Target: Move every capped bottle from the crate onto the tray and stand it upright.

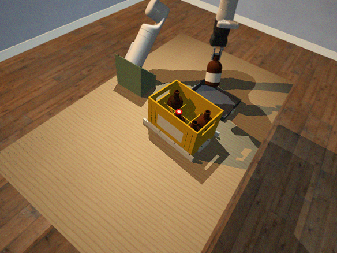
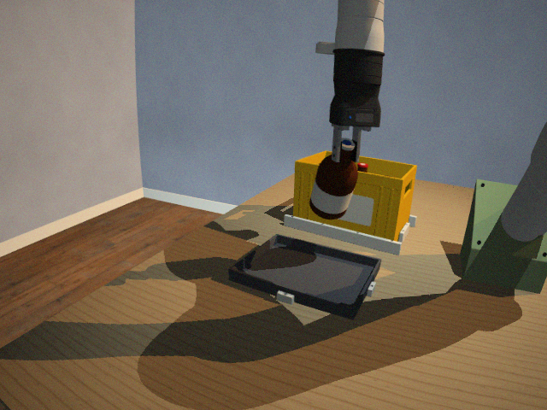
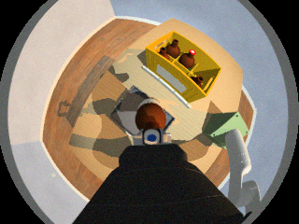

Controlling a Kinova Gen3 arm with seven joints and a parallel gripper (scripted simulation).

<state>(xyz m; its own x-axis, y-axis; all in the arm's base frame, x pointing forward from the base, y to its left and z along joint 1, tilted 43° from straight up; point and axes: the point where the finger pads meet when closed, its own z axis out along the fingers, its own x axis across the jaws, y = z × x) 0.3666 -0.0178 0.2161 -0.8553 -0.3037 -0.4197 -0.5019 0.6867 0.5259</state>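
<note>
My gripper [image 2: 346, 148] is shut on the neck of a brown bottle with a blue cap and a white label [image 2: 333, 187]. The bottle [image 1: 213, 71] hangs a little tilted in the air above the dark tray [image 2: 305, 274], clear of its floor. The tray [image 1: 218, 97] lies just behind the yellow crate [image 1: 184, 115]. In the crate stands a bottle with a red cap [image 1: 179, 112] and three brown bottles with open necks, one at the back [image 1: 175, 99] and two on the right [image 1: 203, 118]. In the wrist view the held bottle [image 3: 151, 116] hangs below the fingers, above the tray.
The crate sits on a white base frame [image 1: 170, 138]. The arm's green mounting block [image 1: 133, 78] stands left of the crate. The table's right edge [image 1: 250, 160] runs close to crate and tray.
</note>
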